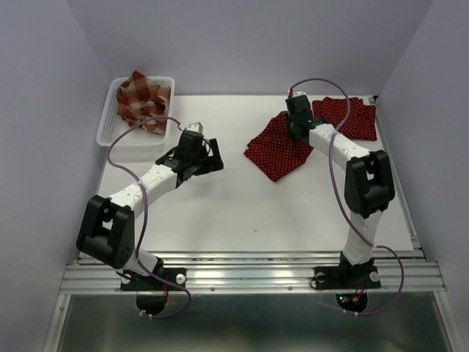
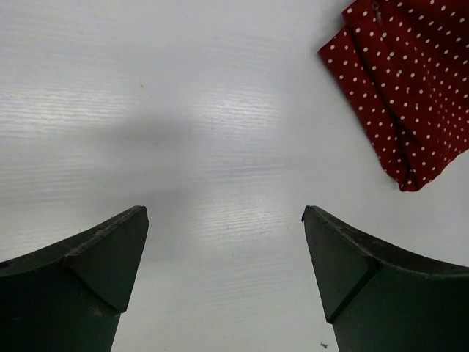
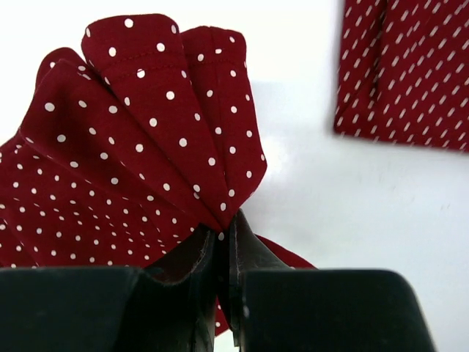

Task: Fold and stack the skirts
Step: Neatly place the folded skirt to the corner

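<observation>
A dark red polka-dot skirt [image 1: 275, 150] lies mid-table, one edge lifted. My right gripper [image 1: 296, 125] is shut on that edge, the cloth bunched in pleats between the fingers [image 3: 223, 235]. A second polka-dot skirt [image 1: 348, 116] lies folded flat at the far right; it also shows in the right wrist view [image 3: 407, 70]. The plaid skirt [image 1: 141, 101] sits crumpled in the white basket [image 1: 110, 121]. My left gripper [image 1: 212, 158] is open and empty over bare table, left of the first skirt, whose corner shows in the left wrist view [image 2: 403, 88].
The white basket stands at the far left corner, partly off the table board. Grey walls close in on both sides and the back. The table's near edge meets a metal rail [image 1: 249, 275] where both arm bases are bolted.
</observation>
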You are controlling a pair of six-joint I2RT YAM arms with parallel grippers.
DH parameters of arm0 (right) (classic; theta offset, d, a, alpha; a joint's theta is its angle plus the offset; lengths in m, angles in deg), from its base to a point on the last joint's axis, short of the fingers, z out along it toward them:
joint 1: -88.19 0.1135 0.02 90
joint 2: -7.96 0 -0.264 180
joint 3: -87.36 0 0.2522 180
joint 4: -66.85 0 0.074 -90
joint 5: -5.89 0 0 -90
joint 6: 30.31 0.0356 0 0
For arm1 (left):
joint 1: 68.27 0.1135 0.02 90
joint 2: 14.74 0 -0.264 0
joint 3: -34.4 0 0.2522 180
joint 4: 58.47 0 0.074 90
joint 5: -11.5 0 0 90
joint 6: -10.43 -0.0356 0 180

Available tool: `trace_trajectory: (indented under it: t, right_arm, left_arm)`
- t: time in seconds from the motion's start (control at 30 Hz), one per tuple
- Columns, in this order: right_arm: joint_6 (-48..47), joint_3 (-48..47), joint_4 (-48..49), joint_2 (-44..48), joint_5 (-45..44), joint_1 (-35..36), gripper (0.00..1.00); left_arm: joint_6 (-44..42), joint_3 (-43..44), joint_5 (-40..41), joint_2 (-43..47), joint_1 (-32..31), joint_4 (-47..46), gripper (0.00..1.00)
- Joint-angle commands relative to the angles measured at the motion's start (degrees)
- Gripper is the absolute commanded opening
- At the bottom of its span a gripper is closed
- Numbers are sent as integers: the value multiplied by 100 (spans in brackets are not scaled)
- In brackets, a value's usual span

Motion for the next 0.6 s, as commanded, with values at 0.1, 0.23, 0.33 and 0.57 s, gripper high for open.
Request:
trace_trajectory:
  t: [0.1, 0.23, 0.33, 0.57]
  right_arm:
    - [-326, -1651, -155, -927, -890, -447, 1]
    - [-159, -2460, -225, -1411, -970, -763, 1]
    - [-124, -3031, -322, -1728, -944, -922, 1]
    - [-89, -3938, -779, -1975, -961, -1045, 1]
  left_arm:
    - [-78, 386, 171, -117, 216, 71, 99]
    - [-87, 518, 171, -302, 295, 141, 99]
    - [-87, 588, 136, -443, 339, 141, 99]
    - [-43, 852, 4, -847, 383, 115, 99]
